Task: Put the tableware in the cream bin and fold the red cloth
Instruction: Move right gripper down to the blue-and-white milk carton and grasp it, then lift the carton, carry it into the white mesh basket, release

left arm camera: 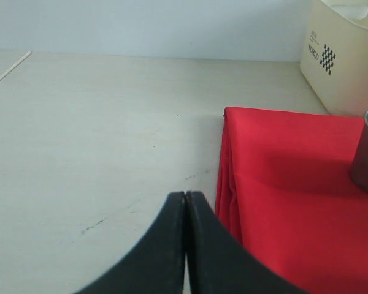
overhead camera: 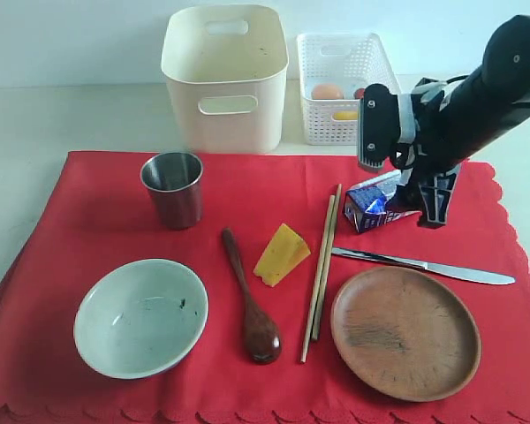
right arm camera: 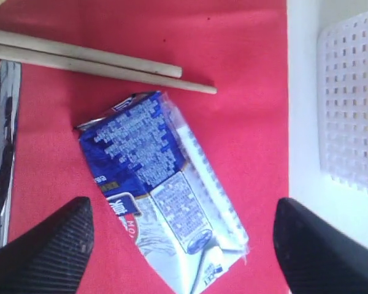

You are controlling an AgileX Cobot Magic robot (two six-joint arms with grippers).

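I am looking at the red cloth [overhead camera: 88, 230] lying spread over the surface [left arm camera: 80, 122], its scalloped edge toward the camera, with all the tableware sitting on it. The steel cup [overhead camera: 172, 188] is standing upright at 10 o'clock. The pale green-white bowl [overhead camera: 141, 316] is sitting at 7 o'clock and the round wooden plate [overhead camera: 405, 331] at 5 o'clock. The metal table knife [overhead camera: 424, 265] is lying at 3 o'clock, just beyond the plate. The dark wooden spoon [overhead camera: 249, 305] and wooden chopsticks [overhead camera: 321, 265] are lying near the centre, a cheese wedge [overhead camera: 281, 254] between them.

The cream bin [overhead camera: 225, 75] is standing off the cloth at 12 o'clock, with a white lattice basket [overhead camera: 344, 88] at 1 o'clock beside it.

The right fingers [right arm camera: 49, 257] are spread wide on either side of a blue-and-white milk carton [right arm camera: 153, 177] lying at 2 o'clock, and neither is touching it. The left fingers [left arm camera: 172, 245] are pressed together, holding nothing, over bare surface just beside the cloth's edge.
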